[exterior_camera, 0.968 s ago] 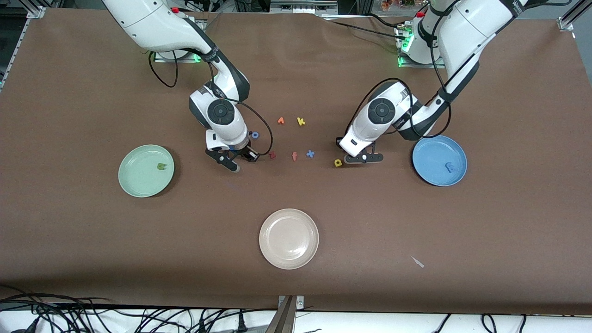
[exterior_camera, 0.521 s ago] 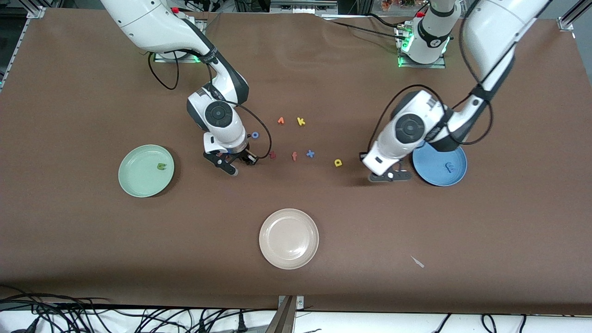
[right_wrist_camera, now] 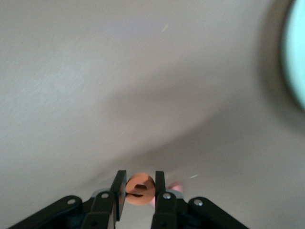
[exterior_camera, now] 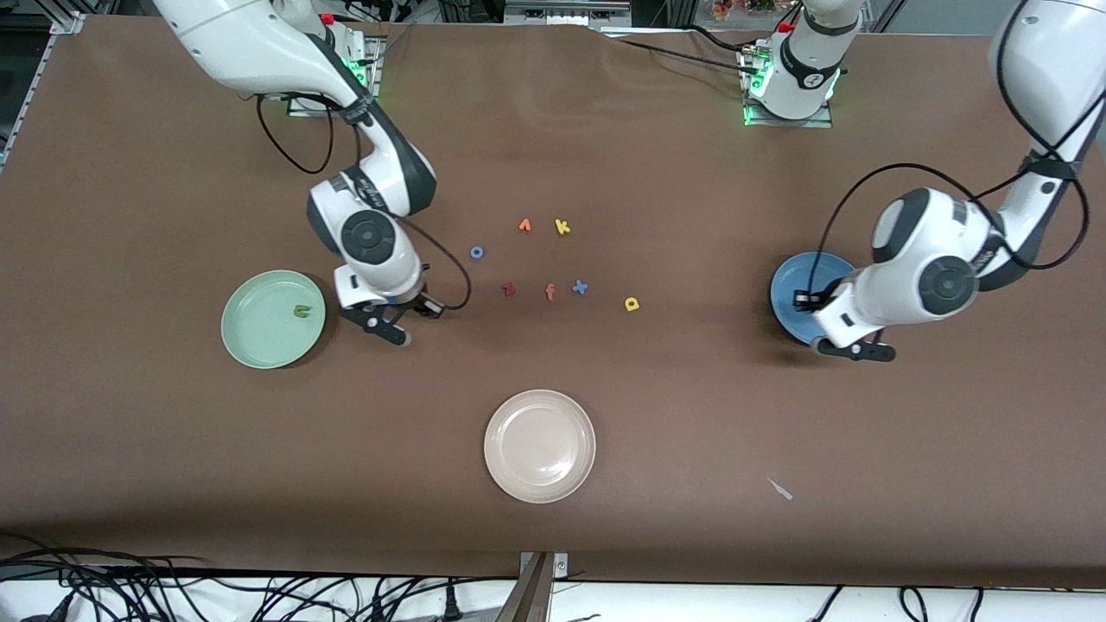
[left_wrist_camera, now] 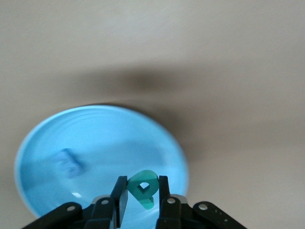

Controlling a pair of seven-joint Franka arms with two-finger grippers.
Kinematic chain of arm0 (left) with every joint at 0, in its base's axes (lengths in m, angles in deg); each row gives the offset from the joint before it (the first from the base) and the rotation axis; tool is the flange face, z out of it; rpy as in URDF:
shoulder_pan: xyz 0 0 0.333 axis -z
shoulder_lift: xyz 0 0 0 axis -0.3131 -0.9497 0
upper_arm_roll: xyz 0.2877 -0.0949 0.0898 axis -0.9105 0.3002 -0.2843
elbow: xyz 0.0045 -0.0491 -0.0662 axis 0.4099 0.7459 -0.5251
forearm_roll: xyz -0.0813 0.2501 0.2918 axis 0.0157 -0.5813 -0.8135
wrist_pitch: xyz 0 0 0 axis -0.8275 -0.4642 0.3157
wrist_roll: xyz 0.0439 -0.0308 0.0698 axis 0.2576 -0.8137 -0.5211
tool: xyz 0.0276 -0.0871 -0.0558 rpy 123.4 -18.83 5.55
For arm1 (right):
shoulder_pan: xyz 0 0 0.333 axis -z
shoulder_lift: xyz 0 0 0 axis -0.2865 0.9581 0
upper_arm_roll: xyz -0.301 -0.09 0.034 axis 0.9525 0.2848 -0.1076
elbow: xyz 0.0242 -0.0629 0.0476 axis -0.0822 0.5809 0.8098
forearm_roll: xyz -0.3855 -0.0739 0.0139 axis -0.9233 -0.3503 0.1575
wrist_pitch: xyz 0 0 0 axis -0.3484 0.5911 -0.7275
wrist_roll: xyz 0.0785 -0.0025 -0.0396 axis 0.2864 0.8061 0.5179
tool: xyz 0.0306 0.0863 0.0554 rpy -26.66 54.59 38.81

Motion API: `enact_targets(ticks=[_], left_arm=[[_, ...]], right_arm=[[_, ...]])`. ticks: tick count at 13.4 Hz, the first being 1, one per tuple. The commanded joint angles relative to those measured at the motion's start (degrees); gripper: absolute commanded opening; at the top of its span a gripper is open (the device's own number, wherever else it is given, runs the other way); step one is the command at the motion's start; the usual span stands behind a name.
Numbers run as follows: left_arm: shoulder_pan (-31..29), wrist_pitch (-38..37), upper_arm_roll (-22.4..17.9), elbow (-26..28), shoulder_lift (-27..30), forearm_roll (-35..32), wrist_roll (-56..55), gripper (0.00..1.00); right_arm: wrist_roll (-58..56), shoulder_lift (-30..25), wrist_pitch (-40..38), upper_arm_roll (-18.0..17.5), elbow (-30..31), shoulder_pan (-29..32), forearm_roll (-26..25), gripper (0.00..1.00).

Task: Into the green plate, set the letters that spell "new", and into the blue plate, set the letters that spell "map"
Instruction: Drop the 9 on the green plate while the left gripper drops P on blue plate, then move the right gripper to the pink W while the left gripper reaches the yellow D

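Both arms have swung outward: left pincer (left_wrist_camera: 142, 200) clamps the teal "p" (left_wrist_camera: 143, 188) over the blue plate (left_wrist_camera: 57, 138) for dropping, right pincer (right_wrist_camera: 138, 193) clamps the orange "e" (right_wrist_camera: 139, 188), bound for the green plate (exterior_camera: 259, 333).

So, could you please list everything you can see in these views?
green plate: one, mint, right arm's end
n: one, dark green, in green plate
blue plate: one, left arm's end
m: one, light blue, in blue plate
cream plate: one, nearest camera
loose letters: eight, one pink by right jaws, the rest mid-table: blue o, orange letter, yellow k, red z, salmon f, blue x, yellow a
left jaws: shut on teal p, over blue plate
right jaws: shut on orange e, beside green plate
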Motion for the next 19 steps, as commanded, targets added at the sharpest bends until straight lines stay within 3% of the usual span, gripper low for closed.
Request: enact_targets(ticks=[1,4,5,6,9,11,13,14,15,17,19], left_arm=[[-3.5,-0.1,0.5,0.6,-2.4,-2.3,5.3,0.10],[-3.6,0.4,-1.0,0.6,-5.8,-6.7,5.4,0.17],[-3.5,0.3,-1.3,0.6,-6.0,-6.7,5.3,0.34],[-3.6,0.3,-1.3,0.4,-5.9,-6.7,5.3,0.99],[-3.0,-0.3,0.7,-0.4,-4.2,-5.6,2.3,1.00],[-3.0,-0.4,6.2,-0.4,-4.0,-3.4,-6.4,1.00],[-1.1,0.3,10.3,-0.5,-4.4,-2.8,-18.2,1.00],[1.5,0.4,10.8,-0.5,-4.6,-2.9,-23.4,1.00],[4.8,1.6,10.7,-1.0,-4.7,-2.9,-27.9,1.00],[12.0,8.4,9.8,-2.2,-6.3,-2.9,-37.5,1.00],[19.6,13.3,5.9,-4.2,-8.4,-3.6,-46.6,1.00]], right_arm=[[-8.2,-4.3,-4.7,2.0,1.3,1.0,0.1,0.02],[-17.1,-7.4,-5.0,6.5,4.6,1.0,0.1,0.01],[-20.2,-8.1,-4.9,7.9,5.6,1.0,0.3,0.01],[-23.1,-9.0,-4.2,9.3,6.9,1.0,0.8,0.01],[-31.8,-11.5,2.1,14.2,13.2,1.0,1.2,0.01],[-38.6,-11.7,4.5,17.8,14.9,1.0,1.3,0.01],[-40.4,-11.2,8.8,19.7,16.8,1.1,1.3,0.09],[-40.0,-10.4,9.5,20.1,16.7,1.1,1.4,0.45],[-39.6,-10.2,9.4,20.1,16.6,1.3,3.7,0.97],[-39.3,-10.8,8.6,19.5,15.8,1.0,12.1,1.00],[-35.8,-10.8,7.6,19.4,15.1,0.6,14.8,1.00]])
